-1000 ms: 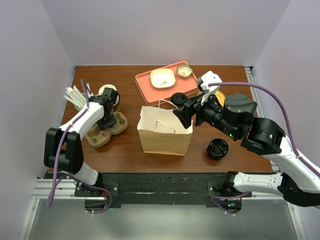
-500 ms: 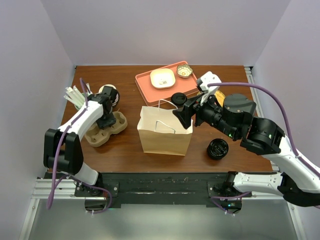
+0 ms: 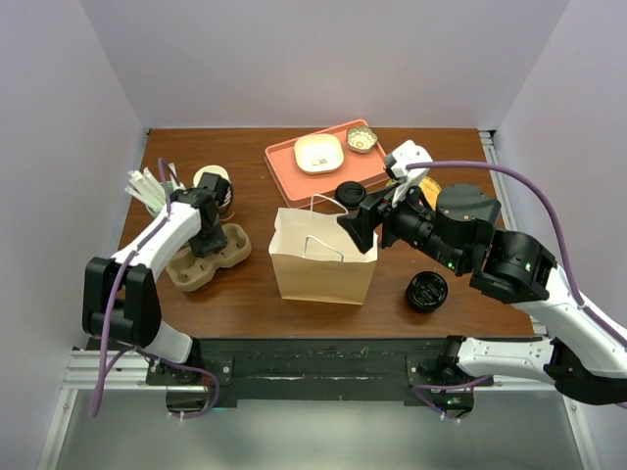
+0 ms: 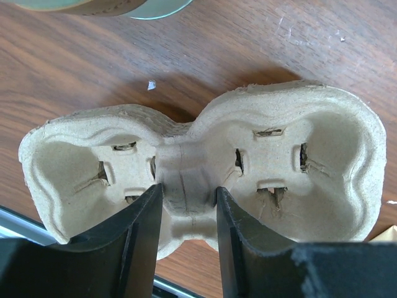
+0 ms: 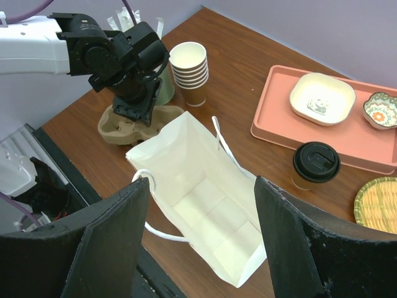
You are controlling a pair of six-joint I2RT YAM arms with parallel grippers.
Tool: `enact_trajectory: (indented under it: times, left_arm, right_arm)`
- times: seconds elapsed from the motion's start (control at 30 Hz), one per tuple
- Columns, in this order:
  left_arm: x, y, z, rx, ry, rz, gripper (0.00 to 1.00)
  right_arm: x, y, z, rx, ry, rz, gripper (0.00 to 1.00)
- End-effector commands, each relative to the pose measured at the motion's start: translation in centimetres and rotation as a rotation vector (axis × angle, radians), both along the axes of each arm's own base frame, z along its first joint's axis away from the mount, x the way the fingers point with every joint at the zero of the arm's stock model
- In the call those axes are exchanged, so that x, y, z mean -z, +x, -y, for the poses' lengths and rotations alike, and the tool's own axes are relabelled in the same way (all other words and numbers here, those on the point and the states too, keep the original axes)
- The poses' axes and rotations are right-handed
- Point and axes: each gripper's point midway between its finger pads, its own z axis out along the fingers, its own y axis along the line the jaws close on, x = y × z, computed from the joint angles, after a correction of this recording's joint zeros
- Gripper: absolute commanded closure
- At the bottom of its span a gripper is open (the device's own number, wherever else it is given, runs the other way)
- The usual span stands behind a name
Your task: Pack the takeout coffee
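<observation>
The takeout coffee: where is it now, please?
Top view, right of centre: the takeout coffee stands between the paper bag and the pink tray.

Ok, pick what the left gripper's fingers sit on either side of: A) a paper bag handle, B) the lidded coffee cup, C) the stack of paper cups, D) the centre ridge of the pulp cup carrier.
D: the left wrist view shows the left gripper straddling the centre ridge of the cup carrier.

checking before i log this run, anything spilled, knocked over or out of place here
Nothing stands out. The takeout coffee stands upright with its lid on beside the pink tray, the paper bag stands open and empty, and the cup carrier lies flat. Only a tiny white scrap lies by it.
</observation>
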Motion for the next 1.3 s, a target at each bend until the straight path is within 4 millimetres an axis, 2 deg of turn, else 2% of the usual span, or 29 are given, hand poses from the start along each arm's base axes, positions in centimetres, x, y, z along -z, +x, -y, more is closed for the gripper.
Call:
enact_trajectory:
  times: [0.0, 0.2, 0.3, 0.37, 0.5, 0.57, 0.67, 0.73, 0.77, 0.93, 1.0, 1.17, 1.27]
  left_arm:
    - [-3.3, 1.4, -0.3, 0.065, 0.015, 0.100, 0.59]
    - [-5.5, 2.3, 0.2, 0.214, 0.010, 0.178, 0.45]
    - [-6.5, 2.6, 0.3, 0.314, 0.022, 0.210, 0.47]
    - [-6.9, 3.2, 0.8, 0.394, 0.022, 0.247, 0.52]
    - [-6.5, 3.4, 2.1, 0.595, 0.001, 0.252, 0.53]
    - [-6.3, 3.0, 1.9, 0.590, 0.005, 0.221, 0.52]
    - [-7.8, 3.4, 1.1, 0.593, 0.062, 0.270, 0.53]
    - [-7.1, 2.8, 2.3, 0.800, 0.050, 0.267, 0.53]
    - [-6.8, 2.4, 2.8, 0.853, 0.055, 0.257, 0.53]
    - [-3.0, -0.5, 4.5, 1.104, 0.007, 0.089, 0.58]
    - [-2.7, -0.5, 3.9, 1.151, 0.049, 0.069, 0.59]
    - [-3.5, 0.3, 3.3, 1.286, 0.162, 0.124, 0.58]
    - [-3.6, 0.7, 2.8, 1.301, 0.207, 0.128, 0.57]
  right_arm:
    - [-1.3, -0.3, 0.0, -0.008, 0.060, 0.016, 0.28]
    - [-1.3, -0.4, -0.3, -0.019, 0.061, 0.012, 0.28]
    - [-1.4, -0.4, -0.4, -0.024, 0.054, 0.011, 0.28]
    - [-1.5, -0.4, -0.5, -0.031, 0.045, 0.011, 0.28]
    - [-1.7, -0.5, -0.8, -0.051, 0.016, 0.014, 0.28]
    - [-1.9, -0.5, -0.8, -0.057, 0.006, 0.019, 0.28]
    - [-2.0, -0.5, -0.9, -0.062, -0.003, 0.023, 0.28]
    - [-2.1, -0.6, -1.1, -0.071, 0.000, 0.025, 0.28]
    - [-2.1, -0.7, -1.3, -0.081, 0.002, 0.022, 0.28]
    - [-2.5, -0.9, -1.9, -0.112, -0.003, 0.015, 0.28]
    - [-2.2, -1.0, -1.9, -0.120, -0.026, 0.012, 0.28]
    - [-2.0, -0.9, -1.8, -0.127, -0.067, 0.021, 0.28]
    - [-1.9, -0.9, -2.0, -0.136, -0.081, 0.025, 0.28]
